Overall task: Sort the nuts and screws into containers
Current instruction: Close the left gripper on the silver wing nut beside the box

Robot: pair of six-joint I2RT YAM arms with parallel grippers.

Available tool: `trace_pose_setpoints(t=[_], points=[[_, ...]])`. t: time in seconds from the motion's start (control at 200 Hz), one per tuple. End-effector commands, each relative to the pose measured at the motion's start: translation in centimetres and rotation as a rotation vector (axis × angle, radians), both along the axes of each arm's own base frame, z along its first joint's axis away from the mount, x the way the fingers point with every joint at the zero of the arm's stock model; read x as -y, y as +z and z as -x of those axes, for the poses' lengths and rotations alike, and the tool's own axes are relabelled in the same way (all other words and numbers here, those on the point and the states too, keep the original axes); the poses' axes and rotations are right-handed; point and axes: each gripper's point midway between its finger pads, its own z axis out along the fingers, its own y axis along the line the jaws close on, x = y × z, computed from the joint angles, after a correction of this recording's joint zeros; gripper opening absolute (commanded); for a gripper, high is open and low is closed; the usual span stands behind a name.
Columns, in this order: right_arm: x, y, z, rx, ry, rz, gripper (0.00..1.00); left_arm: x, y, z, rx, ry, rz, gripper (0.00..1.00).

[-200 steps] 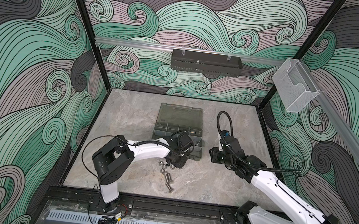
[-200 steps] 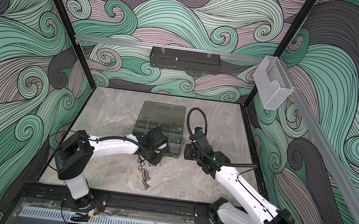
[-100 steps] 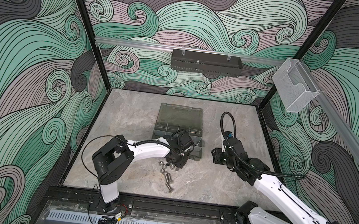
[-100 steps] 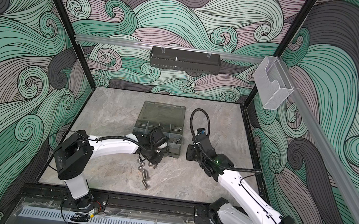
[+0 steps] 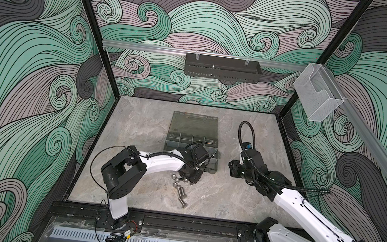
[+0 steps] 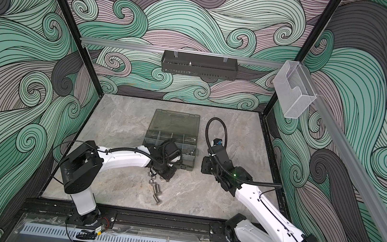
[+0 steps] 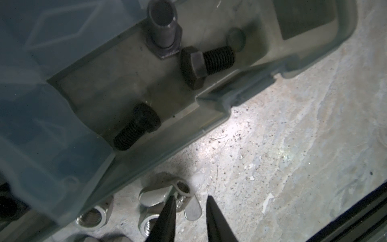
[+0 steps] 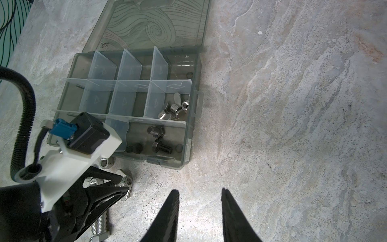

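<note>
Three screws lie in the front compartment along the front wall of the organiser case, two black on their sides, one dark standing on its head. A few wing nuts sit in the right-end compartment just behind it. Outside, just in front of that wall, loose nuts and two silver screws trail over the worktop toward the front rail, the last screw near it but apart. The left gripper is low over this cluster, jaws a little apart with a clear gap. One fingertip touches or overlaps a loose wing nut on the worktop, and we cannot tell which. The right gripper hovers beside the case's right edge over bare stone, jaws apart and holding no piece. Against a second ago, we see the case and loose pieces unmoved, the left arm in the same spot and the right arm's wrist shifted only slightly. The lid lies open flat behind the case. There is wide bare worktop right of the case and at back left, but it is tight between the case's front wall and the loose pile, where the left gripper works.
</note>
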Motion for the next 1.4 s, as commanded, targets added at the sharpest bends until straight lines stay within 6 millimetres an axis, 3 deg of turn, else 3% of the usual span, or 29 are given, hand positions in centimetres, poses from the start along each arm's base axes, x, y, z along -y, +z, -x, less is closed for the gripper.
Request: trace_pose_setpoints(t=[0.0, 0.54, 1.111, 1.396], points=[[0.5, -0.8, 0.2, -0.021, -0.012, 0.015, 0.36, -0.2, -0.3, 0.7, -0.021, 0.017, -0.013, 0.3], [0.8, -1.1, 0.6, -0.026, -0.011, 0.004, 0.36, -0.4, -0.9, 1.4, -0.045, 0.065, -0.002, 0.32], [1.2, -1.1, 0.9, -0.022, -0.019, -0.006, 0.36, 1.0, -1.6, -0.1, -0.03, 0.024, -0.03, 0.34], [1.2, -1.2, 1.0, -0.028, -0.02, -0.006, 0.36, 0.9, -2.6, 0.5, -0.05, 0.004, -0.045, 0.25]])
